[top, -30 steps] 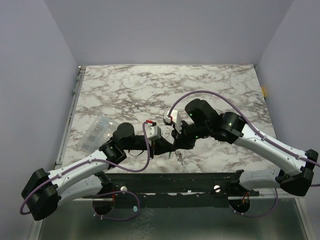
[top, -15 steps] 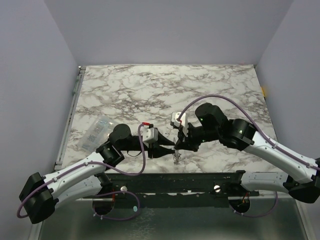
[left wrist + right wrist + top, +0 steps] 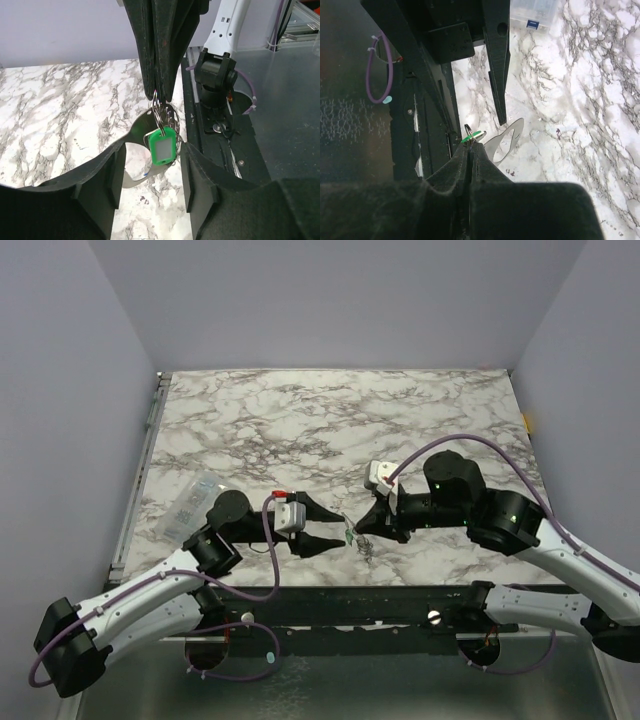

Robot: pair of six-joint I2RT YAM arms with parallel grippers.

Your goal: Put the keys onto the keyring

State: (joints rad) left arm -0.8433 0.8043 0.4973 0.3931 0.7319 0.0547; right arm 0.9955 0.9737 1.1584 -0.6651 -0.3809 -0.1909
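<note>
Right gripper (image 3: 159, 92) is clamping the green key (image 3: 161, 146) by its ring, keyring (image 3: 141, 126) dangling alongside; left gripper (image 3: 333, 530) is half open just left.

Mint green key (image 3: 161, 146): rectangular plastic head with a pale insert, hanging upright at 6 o'clock below thin wire rings (image 3: 158, 109). The rings are pinched in the closed fingertips of the right gripper (image 3: 159, 94).

Keyring (image 3: 141, 127): flat silvery oval loop, just behind the key and slanting toward 7 o'clock. Whether loop and key are joined cannot be determined.

Seen from above, both sit toward 6 o'clock over the tabletop (image 3: 300, 420).
</note>
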